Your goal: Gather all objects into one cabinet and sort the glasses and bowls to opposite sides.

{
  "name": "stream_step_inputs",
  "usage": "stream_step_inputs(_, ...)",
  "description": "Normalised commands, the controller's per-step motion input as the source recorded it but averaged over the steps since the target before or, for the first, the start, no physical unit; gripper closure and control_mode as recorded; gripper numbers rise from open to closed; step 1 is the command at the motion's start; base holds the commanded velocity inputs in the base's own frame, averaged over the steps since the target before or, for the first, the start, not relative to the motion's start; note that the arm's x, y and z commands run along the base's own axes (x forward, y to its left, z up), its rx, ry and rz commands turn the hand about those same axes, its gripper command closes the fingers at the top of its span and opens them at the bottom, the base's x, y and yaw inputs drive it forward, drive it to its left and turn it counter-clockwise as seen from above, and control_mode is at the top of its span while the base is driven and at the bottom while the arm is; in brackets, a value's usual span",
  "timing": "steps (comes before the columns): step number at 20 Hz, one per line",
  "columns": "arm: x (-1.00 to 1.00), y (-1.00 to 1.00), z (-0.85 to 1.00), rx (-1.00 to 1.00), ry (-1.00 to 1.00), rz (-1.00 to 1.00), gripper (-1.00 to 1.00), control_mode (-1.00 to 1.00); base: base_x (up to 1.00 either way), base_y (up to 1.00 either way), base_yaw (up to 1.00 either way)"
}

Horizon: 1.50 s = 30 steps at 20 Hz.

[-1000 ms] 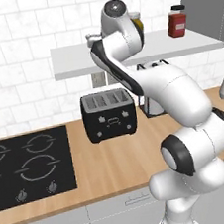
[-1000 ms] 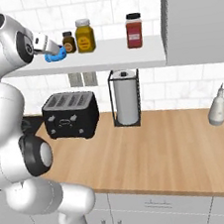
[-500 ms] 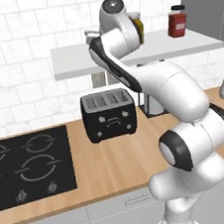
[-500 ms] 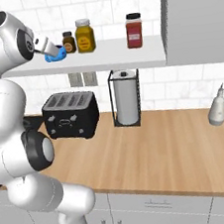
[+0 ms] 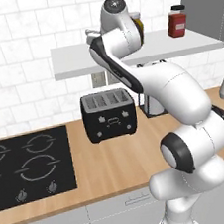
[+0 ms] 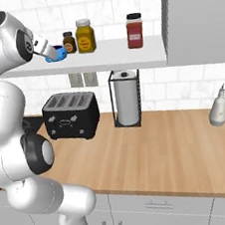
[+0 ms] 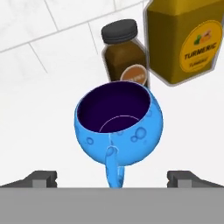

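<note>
The gripper [image 7: 112,177] hangs just above the wall shelf [image 6: 102,60] with its jaws spread wide and nothing between them, and the small blue mug [image 7: 119,127] sits on the shelf directly ahead of the fingertips [image 7: 43,178], its little handle pointing back toward the hand so that it lines up with the gap. Right behind the mug stand a dark brown spice jar [image 7: 124,52] and a yellow turmeric jar [image 7: 186,39]; the brown one looks close to touching the mug's far rim, though I cannot tell whether it does. From the right base view the mug [image 6: 56,54] shows as a blue patch at the end of the hand, with a red-filled jar [image 6: 134,31] farther along the same board. The likely trouble is a push instead of a grasp: if the hand advances with the fingers low, they could shove the rounded mug into the jars and tip one (the brown jar is narrow and tall). Closing on the thin handle alone may also let the mug swing or slip out once lifted, since the glossy wall offers little hold.
</note>
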Motion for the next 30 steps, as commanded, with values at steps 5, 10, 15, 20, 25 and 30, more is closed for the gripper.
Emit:
stream_step_inputs(5, 0.00, -0.01, -0.11, 0.00, 0.01, 0.00, -1.00, -1.00, 0.00, 0.00, 0.00)
stream_step_inputs(10, 0.00, 0.00, 0.00, 0.00, 0.00, 0.00, -1.00, -1.00, 0.00, 0.00, 0.00)
stream_step_inputs(15, 0.00, 0.00, -0.02, 0.00, 0.00, 0.00, -1.00, -1.00, 0.00, 0.00, 0.00)
stream_step_inputs(20, 0.04, 0.00, -0.09, 0.00, 0.00, 0.00, -1.00, -1.00, 0.00, 0.00, 0.00)
stream_step_inputs(25, 0.09, 0.00, 0.00, 0.00, 0.00, 0.00, -1.00, -1.00, 0.00, 0.00, 0.00)
stream_step_inputs(30, 0.14, 0.00, -0.05, 0.00, 0.00, 0.00, -1.00, -1.00, 0.00, 0.00, 0.00)
